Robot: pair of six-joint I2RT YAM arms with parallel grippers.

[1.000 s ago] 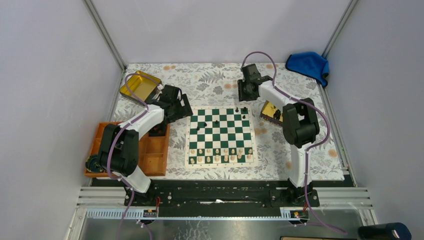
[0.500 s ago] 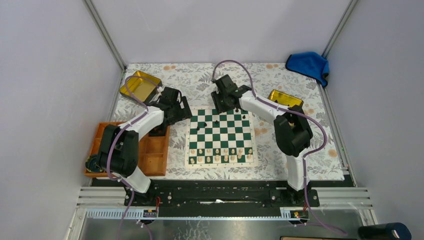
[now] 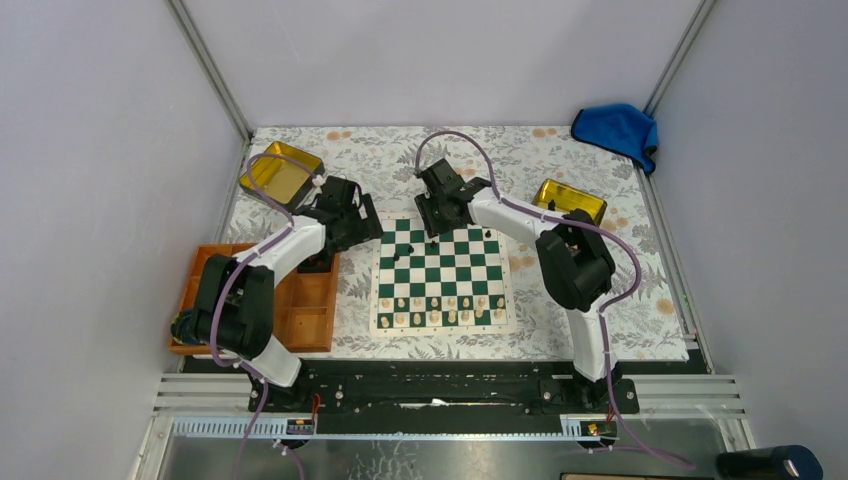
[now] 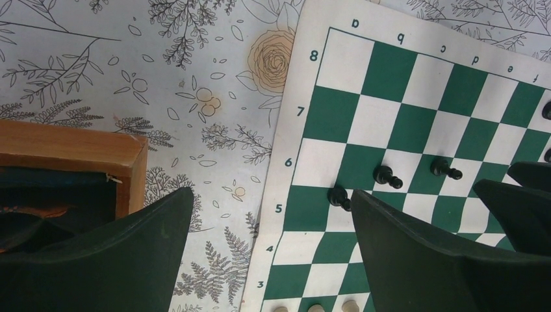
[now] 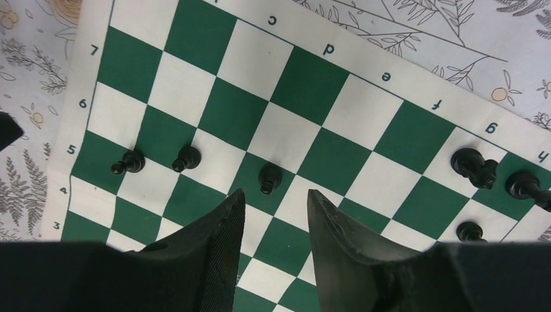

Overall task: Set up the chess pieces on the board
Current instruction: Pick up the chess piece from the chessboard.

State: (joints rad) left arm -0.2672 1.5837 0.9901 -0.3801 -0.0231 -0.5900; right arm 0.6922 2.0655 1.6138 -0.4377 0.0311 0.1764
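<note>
The bench [image 3: 400, 160], covered in a floral cloth, carries the board [image 3: 440, 298] at its middle. An orange tray [image 3: 312, 312] sits off the board's left side, apart from it. Two gold tins lie past the board's far corners, one [image 3: 280, 172] off the far left and the other [image 3: 570, 198] off the far right. A blue cloth [image 3: 615, 130] lies farther out beyond the far-right corner.

The left end effector [image 4: 273, 253] hangs over the board's left border. Its fingers are spread as wide as they go, with nothing between them. The right end effector [image 5: 273, 208] hovers over the far half of the board, toward its left side. Its fingers are partly parted and the gap is empty.

Cream pieces [image 3: 440, 310] fill the two rows along the board's near edge. The black chess pieces [image 5: 186, 158] stand scattered on the far half. One black pawn [image 5: 268, 179] stands on a green square just off the right end effector's fingertips, in line with the gap but not inside it. Two more stand to its left, toward the board's left edge, and three others [image 5: 474, 168] are near the right edge.
</note>
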